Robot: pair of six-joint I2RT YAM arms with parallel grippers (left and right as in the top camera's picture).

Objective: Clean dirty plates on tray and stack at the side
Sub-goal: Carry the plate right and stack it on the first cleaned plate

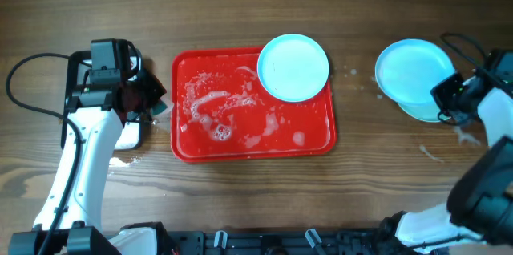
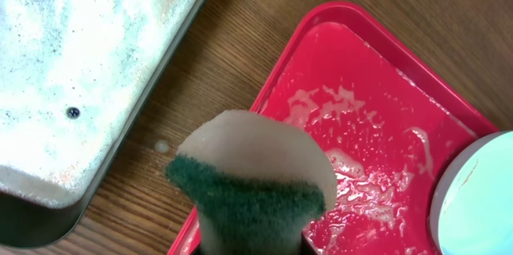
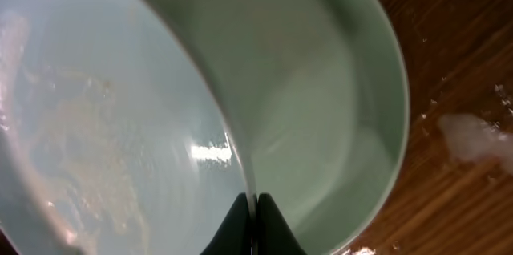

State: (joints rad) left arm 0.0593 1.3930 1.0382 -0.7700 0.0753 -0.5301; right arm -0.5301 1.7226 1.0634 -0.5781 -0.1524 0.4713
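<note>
R pincer (image 1: 450,99) is clamped tight on the rim of a pale-blue plate (image 3: 104,111). That plate overlaps a second plate (image 3: 321,87) lying beneath it on the table (image 1: 240,6) near its right edge, both well apart from the red tray (image 1: 178,119). Third plate (image 1: 293,66) sits at tray's far-right corner, overhanging the rim, w/ suds (image 1: 212,111) over the rest; L pincer (image 1: 151,99) grips a green-backed sponge (image 2: 248,183) just off tray's left edge, btwn it & the foamy metal pan (image 2: 72,62).
</note>
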